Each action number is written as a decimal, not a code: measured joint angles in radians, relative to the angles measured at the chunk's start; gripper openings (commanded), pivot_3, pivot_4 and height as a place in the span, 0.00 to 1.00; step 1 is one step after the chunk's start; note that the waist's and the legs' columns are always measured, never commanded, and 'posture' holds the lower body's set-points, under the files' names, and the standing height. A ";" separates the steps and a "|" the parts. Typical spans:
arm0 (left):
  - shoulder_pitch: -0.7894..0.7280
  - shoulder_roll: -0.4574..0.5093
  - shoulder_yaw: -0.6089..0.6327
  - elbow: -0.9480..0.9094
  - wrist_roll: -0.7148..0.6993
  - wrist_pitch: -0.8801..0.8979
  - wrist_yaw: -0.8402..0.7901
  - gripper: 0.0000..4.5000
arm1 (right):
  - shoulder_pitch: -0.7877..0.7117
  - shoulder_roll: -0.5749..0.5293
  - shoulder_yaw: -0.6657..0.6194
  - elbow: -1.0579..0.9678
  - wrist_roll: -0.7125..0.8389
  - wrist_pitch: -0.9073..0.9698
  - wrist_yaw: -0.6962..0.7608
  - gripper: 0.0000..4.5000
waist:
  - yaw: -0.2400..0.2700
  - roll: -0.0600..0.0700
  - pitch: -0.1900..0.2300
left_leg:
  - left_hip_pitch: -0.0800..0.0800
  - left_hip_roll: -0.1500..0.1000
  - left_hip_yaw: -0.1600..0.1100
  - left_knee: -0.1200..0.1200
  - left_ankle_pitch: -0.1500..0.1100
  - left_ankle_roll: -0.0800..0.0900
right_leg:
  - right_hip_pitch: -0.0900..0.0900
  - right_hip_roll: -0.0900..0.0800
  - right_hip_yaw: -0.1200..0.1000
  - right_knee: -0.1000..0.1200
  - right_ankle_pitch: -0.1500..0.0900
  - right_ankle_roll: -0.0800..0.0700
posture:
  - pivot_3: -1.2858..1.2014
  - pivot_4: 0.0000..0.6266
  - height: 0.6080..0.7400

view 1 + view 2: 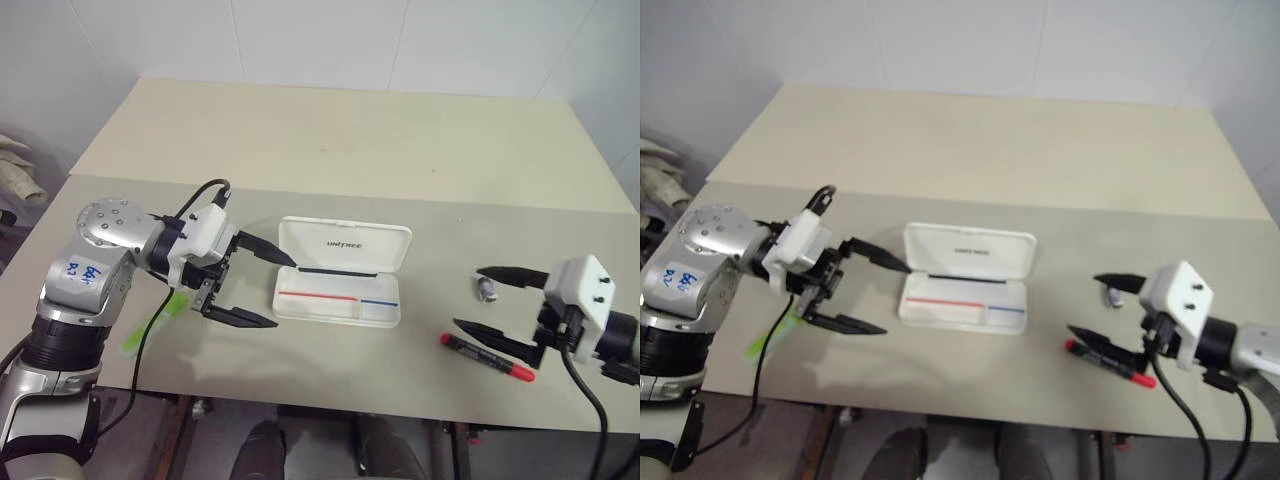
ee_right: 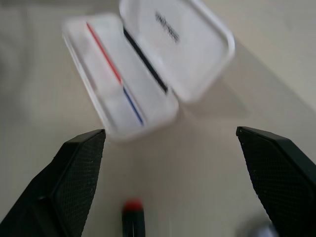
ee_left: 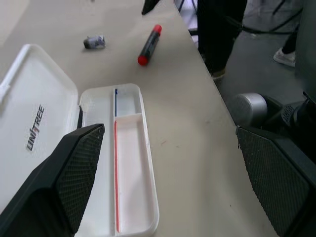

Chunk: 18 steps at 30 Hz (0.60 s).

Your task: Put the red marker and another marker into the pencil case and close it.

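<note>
the white hinged plastic pencil case lies open and empty mid-surface. the slim black marker with red cap and end rests near the front edge, just under my right gripper, fingers released and holding nothing. my left gripper, fingers also released, hangs beside the case; the translucent light green highlighter lies beneath that arm. i judge the red marker comes next: i'd straddle its barrel midway, square the fingers across it, then clench

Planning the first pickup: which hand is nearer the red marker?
The right hand: open, with the red marker on the table just beside its lower finger. The left hand, also open, is across the open pencil case, far from it.
</note>
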<state>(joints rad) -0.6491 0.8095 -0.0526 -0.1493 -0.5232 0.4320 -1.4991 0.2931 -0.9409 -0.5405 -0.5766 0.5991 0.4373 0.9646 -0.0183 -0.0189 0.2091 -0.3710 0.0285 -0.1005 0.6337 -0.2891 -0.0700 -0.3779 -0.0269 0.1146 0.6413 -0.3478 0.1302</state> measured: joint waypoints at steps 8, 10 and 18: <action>-0.077 0.021 -0.004 0.018 -0.037 0.010 -0.002 1.00 | 0.286 0.020 -0.122 0.136 -0.143 -0.173 0.209 1.00 | -0.011 -0.001 0.001 | 0.002 0.000 0.002 0.000 0.000 0.000 | 0.001 0.000 0.001 -0.001 0.000 0.000 | 0.52 0.24 1.00; -0.077 0.022 -0.020 0.034 -0.027 -0.011 -0.002 1.00 | 0.287 0.021 -0.122 0.176 -0.167 -0.209 0.227 1.00 | -0.015 -0.002 0.001 | 0.003 0.000 0.003 0.000 0.000 0.000 | 0.001 0.000 0.001 0.000 0.000 0.000 | 0.52 0.24 1.00; -0.056 0.077 -0.041 0.120 0.010 -0.091 -0.003 1.00 | 0.214 0.026 -0.044 0.296 -0.217 -0.296 0.246 1.00 | -0.011 -0.002 0.001 | 0.002 0.000 0.002 0.000 0.000 0.000 | 0.001 0.000 0.001 0.000 0.000 0.000 | 0.52 0.24 1.00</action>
<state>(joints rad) -0.7053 0.8861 -0.0937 -0.0290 -0.5135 0.3405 -1.5018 0.5070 -0.9149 -0.5844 -0.2807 0.3819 0.1414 1.2109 -0.0291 -0.0209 0.2102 -0.3685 0.0288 -0.0984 0.6342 -0.2890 -0.0701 -0.3768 -0.0266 0.1160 0.6415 -0.3475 0.1301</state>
